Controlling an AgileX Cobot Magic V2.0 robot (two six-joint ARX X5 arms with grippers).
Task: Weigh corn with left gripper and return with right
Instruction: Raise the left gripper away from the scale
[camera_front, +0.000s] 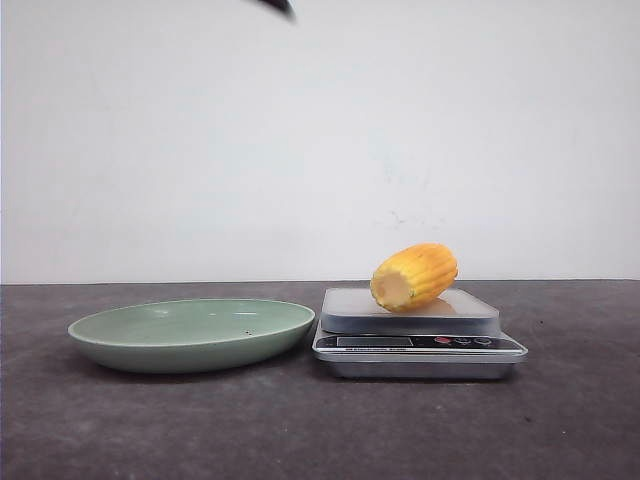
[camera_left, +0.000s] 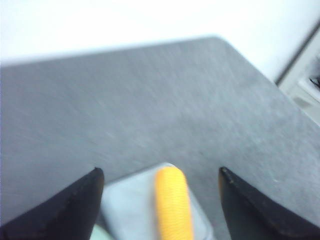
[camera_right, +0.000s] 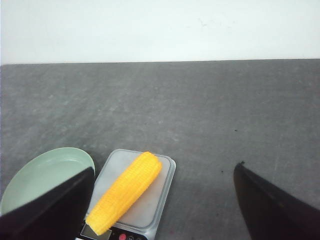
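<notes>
The yellow-orange corn (camera_front: 415, 275) lies on the platform of a silver kitchen scale (camera_front: 418, 343), its pale cut end toward the camera. In the left wrist view the corn (camera_left: 174, 202) shows blurred between and well below the spread fingers of my left gripper (camera_left: 159, 172), which is open and empty. The right wrist view looks down on the corn (camera_right: 125, 192) lying slantwise on the scale (camera_right: 159, 200); my right gripper (camera_right: 164, 170) is open and empty, high above the table. Neither gripper shows clearly in the front view.
A shallow pale-green plate (camera_front: 192, 333) sits on the dark table to the left of the scale; its rim (camera_right: 30, 172) also shows in the right wrist view. A small dark tip (camera_front: 280, 6) pokes in at the front view's upper edge. A white wall stands behind.
</notes>
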